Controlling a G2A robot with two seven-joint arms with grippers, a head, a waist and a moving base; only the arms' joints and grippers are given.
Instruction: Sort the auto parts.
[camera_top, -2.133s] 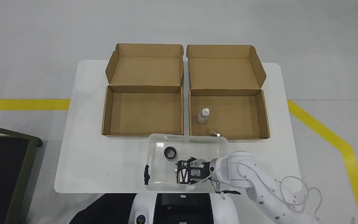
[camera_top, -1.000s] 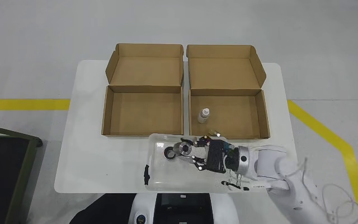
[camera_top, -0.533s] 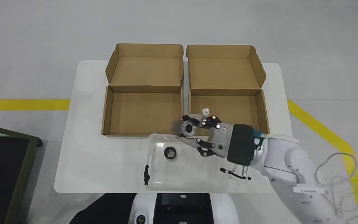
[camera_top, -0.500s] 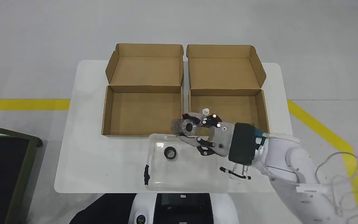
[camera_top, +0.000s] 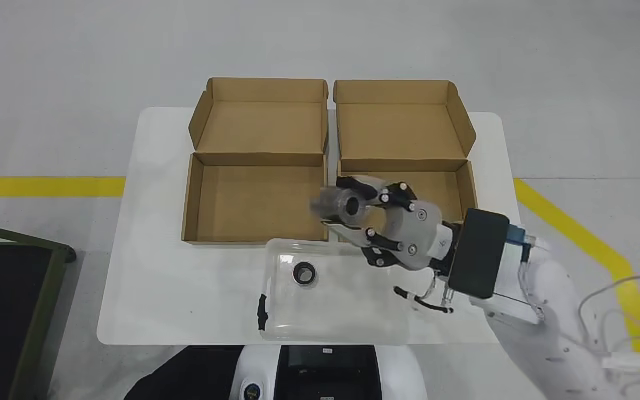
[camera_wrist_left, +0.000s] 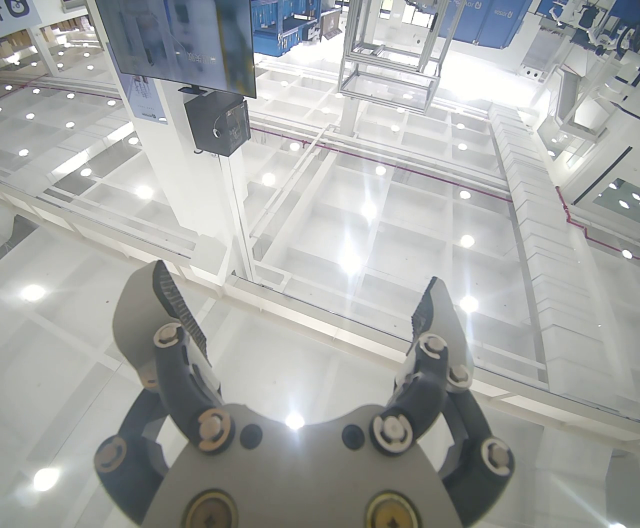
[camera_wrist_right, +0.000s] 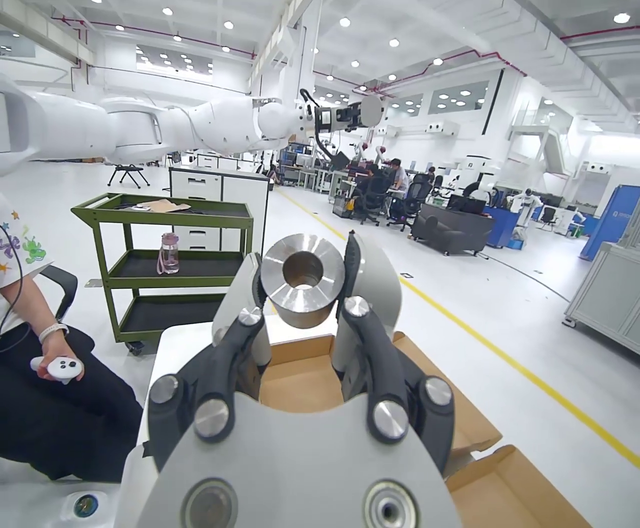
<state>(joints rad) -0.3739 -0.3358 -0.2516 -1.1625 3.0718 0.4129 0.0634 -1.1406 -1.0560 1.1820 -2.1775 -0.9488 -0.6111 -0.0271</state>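
Note:
My right gripper (camera_top: 342, 206) is shut on a silver metal bushing (camera_top: 334, 202) and holds it in the air over the near ends of the two open cardboard boxes, above the wall between them. In the right wrist view the bushing (camera_wrist_right: 302, 285) sits gripped between the fingertips of the right gripper (camera_wrist_right: 303, 280), hollow end facing the camera, with the left box (camera_wrist_right: 300, 372) below. A black ring part (camera_top: 304, 272) lies in the clear plastic tray (camera_top: 275, 300). My left gripper (camera_wrist_left: 300, 300) is open and empty, pointing up at the ceiling.
The left box (camera_top: 255, 205) looks bare inside; the right box (camera_top: 440, 205) is partly hidden by my right arm. Both stand on the white table (camera_top: 150, 250), their lids folded back. My left arm (camera_wrist_right: 225, 125) is raised high, off the table.
My right gripper has lifted the bushing out of the tray and carried it toward the boxes. The black ring has not moved.

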